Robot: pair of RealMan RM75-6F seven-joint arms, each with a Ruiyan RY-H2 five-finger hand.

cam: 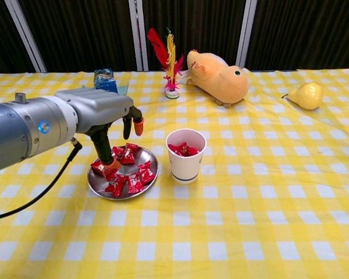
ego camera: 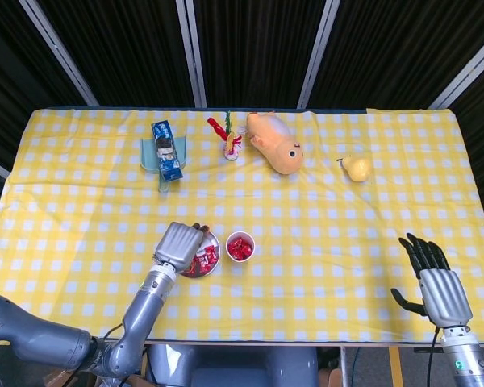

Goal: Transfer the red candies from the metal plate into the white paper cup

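Observation:
A metal plate (cam: 141,192) holds several red wrapped candies (cam: 128,174) on the yellow checked cloth; the head view shows the plate's right part (ego camera: 212,260). To its right stands the white paper cup (cam: 185,164), also seen from above (ego camera: 239,246), with red candies (cam: 182,149) inside. My left hand (cam: 107,116) hovers over the plate's left half with its fingers pointing down, and one fingertip (cam: 113,164) reaches the candies. Nothing shows in its grasp. From above, this left hand (ego camera: 177,244) covers part of the plate. My right hand (ego camera: 436,278) hangs spread and empty at the front right.
Along the far side are a blue carton (ego camera: 167,149) on a teal holder, a feather shuttlecock (cam: 170,61), an orange plush toy (cam: 218,71) and a yellow pear (cam: 305,95). The table's front edge runs well below the plate in the head view.

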